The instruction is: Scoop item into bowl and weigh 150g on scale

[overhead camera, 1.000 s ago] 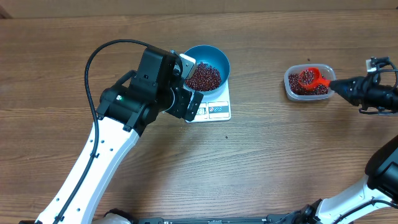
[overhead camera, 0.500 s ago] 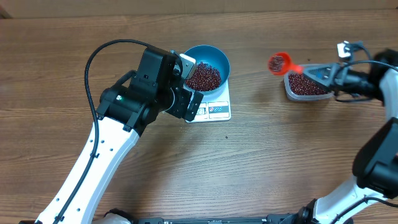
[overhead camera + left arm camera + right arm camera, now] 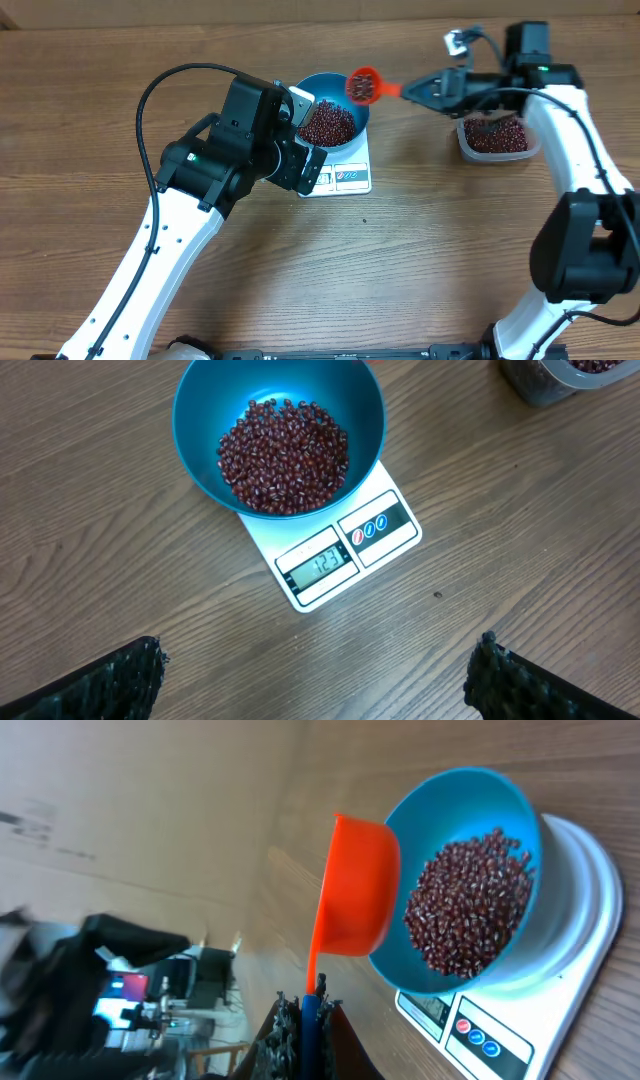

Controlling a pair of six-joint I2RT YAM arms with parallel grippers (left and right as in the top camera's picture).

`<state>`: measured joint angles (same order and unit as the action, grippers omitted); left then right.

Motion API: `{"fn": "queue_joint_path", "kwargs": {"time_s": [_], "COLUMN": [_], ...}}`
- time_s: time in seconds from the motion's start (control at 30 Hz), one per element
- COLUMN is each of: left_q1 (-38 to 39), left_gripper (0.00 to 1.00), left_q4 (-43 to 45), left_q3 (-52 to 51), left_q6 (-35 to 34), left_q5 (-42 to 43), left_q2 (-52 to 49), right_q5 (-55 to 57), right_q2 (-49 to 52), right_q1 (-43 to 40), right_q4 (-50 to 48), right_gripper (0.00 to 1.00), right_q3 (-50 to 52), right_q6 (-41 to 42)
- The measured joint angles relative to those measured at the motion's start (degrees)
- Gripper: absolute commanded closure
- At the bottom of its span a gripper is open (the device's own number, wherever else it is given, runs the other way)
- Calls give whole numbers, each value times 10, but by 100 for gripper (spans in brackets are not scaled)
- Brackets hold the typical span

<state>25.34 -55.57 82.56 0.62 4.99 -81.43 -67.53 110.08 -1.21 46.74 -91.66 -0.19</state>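
Nearest us, our left hand [image 3: 315, 688] hangs released, fingers spread wide and holding nothing, above the tabletop [image 3: 120, 560] in front of the scale [image 3: 345, 550]. The display [image 3: 318, 565] seems to read 123, so we judge ourselves short of target. The bowl [image 3: 365, 415] sits on the scale with a heap of beans [image 3: 283, 455] inside. Beyond it, our right hand [image 3: 430, 88] is clenched on the handle of the red scoop [image 3: 362, 85], loaded and poised over the bowl's far rim. We should tilt slowly, trickling beans while watching the display, not dumping. Farthest off, the clear tub [image 3: 535, 148] holds more.
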Motion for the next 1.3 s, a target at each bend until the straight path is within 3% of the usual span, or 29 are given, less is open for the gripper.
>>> {"fn": "queue_joint_path", "kwargs": {"time_s": [0.3,0.8,1.3], "left_q1": [0,0,0], "left_gripper": [0,0,0], "left_q4": [0,0,0], "left_q3": [0,0,0], "left_q6": [0,0,0], "left_q5": [0,0,0], "left_q2": [0,0,0], "right_q5": [171,434,489], "right_q2": [0,-21,-21], "right_q1": [88,193,211], "right_q4": [2,89,99], "right_gripper": [97,96,97], "right_q3": [-16,-117,-117], "right_q6": [67,48,32]}}
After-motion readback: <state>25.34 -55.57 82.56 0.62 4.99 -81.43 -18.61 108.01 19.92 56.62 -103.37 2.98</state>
